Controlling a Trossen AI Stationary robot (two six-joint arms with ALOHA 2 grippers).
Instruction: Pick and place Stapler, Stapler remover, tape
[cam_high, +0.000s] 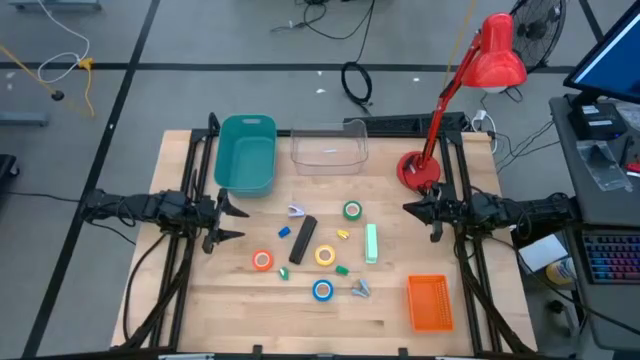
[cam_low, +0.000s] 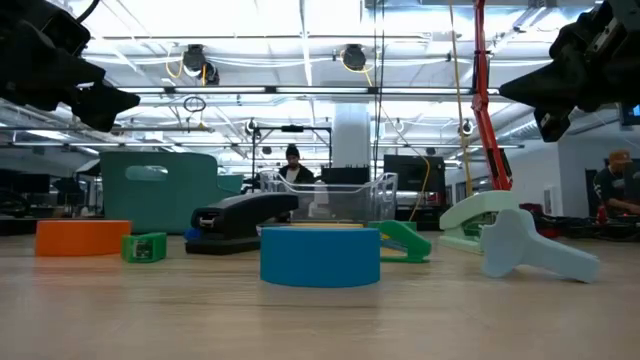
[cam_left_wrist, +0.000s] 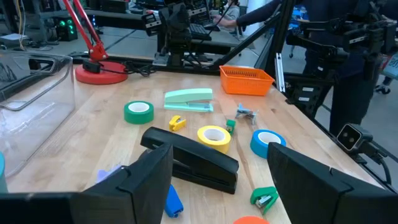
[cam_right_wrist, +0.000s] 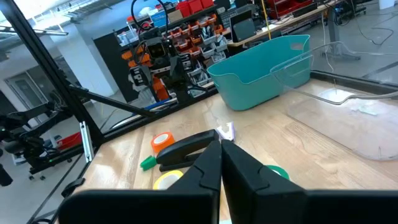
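Low view: the blue tape roll (cam_low: 320, 256) lies nearest the camera, flat on the tabletop (cam_low: 320, 320); behind it lie the black stapler (cam_low: 243, 222), the orange tape roll (cam_low: 83, 238), a small green remover (cam_low: 146, 247) and, to the right, the mint stapler (cam_low: 480, 214). Both arms hang above, clear of everything.

High view: the left claw (cam_high: 228, 219) waits at the left edge of the clutter, the right claw (cam_high: 412, 207) at the right edge. Between them lie the green tape roll (cam_high: 352, 210), the yellow tape roll (cam_high: 325, 256) and the rest of the items. The teal bin (cam_high: 246, 152) and clear bin (cam_high: 328, 148) stand at the far side, the orange basket (cam_high: 430, 302) at the near right. Nothing is binned yet.

Left wrist view: the left claw (cam_left_wrist: 217, 180) has its fingers wide apart, empty, facing the black stapler.

Right wrist view: the right claw (cam_right_wrist: 221, 163) has its fingers pressed together, holding nothing.

Judgement: the first pick is pending. The left claw would do best to descend across the black stapler's narrow width, near its middle, avoiding the blue remover (cam_high: 284, 231) just beside it.
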